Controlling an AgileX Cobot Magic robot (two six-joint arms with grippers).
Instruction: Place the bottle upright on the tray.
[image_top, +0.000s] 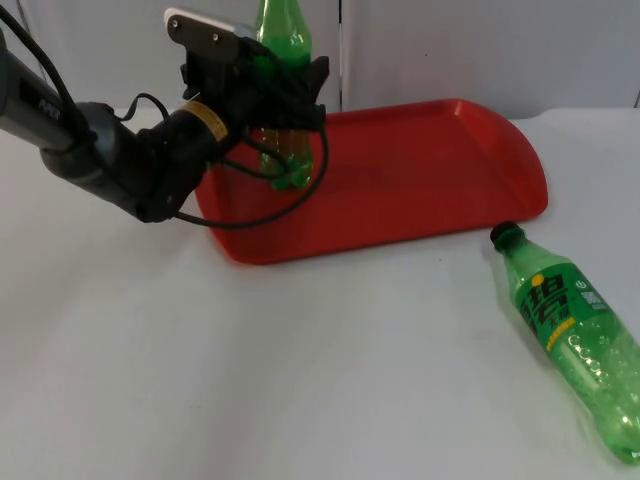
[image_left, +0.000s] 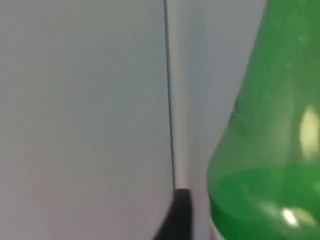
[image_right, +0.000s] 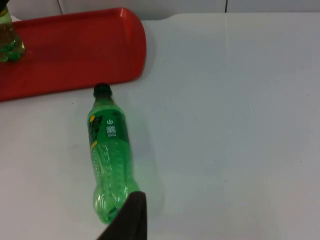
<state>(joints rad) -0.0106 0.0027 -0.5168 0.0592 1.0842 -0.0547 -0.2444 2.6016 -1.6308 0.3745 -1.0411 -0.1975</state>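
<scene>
Resting on the white table (image_top: 300, 380), red tray (image_top: 440, 170) already bearing one upright bottle (image_top: 285, 40), left gripper (image_top: 275, 95) releasing it; lying bottle (image_top: 575, 335) waiting beside the tray. Right gripper's (image_right: 127, 220) fingers: open.

Green bottle (image_top: 283, 150) upright on red tray (image_top: 430, 180); second bottle (image_top: 575, 335) lying on table.

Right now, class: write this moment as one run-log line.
left gripper: releasing bottle upright on red tray | second bottle: lying on table
</scene>
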